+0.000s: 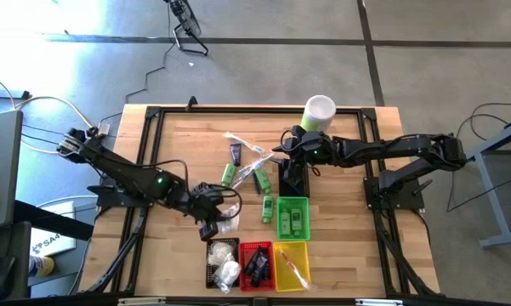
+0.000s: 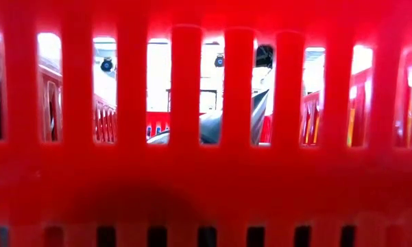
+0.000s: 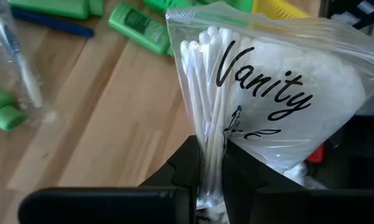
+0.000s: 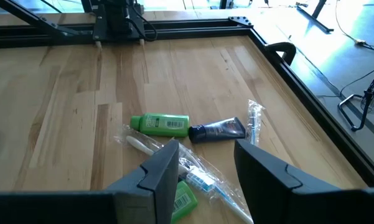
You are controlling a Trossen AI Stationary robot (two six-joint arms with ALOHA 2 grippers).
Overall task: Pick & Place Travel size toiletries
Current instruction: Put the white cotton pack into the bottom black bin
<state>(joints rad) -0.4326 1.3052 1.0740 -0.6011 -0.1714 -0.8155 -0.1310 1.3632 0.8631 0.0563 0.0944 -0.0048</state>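
My left gripper [image 3: 208, 163] is clenched on a clear pouch [image 3: 267, 93] of cotton swabs, pinching its lower edge just above the black basket [image 1: 222, 262] at the near left of the basket row. My right gripper [image 4: 205, 171] hangs with its fingers apart and empty over the loose items in the middle of the table [image 1: 178, 153]. The sorting looks partly done, as I judge it: the black basket already holds white pouches, the red basket [image 1: 255, 265] dark items, the yellow basket [image 1: 291, 263] a wrapped stick, and the green basket [image 1: 292, 217] green bottles. Still loose on the wood are a green bottle [image 4: 160, 124], a dark blue tube [image 4: 218, 130] just beside it, wrapped sticks [image 4: 199, 174] and a few more green bottles nearer the baskets. The pouch I hold reads "Vanity" in black script; the line below it is cut off by my fingers. The bottle labels are too small to read. The low view shows red slats with the bright room seen through the gaps.
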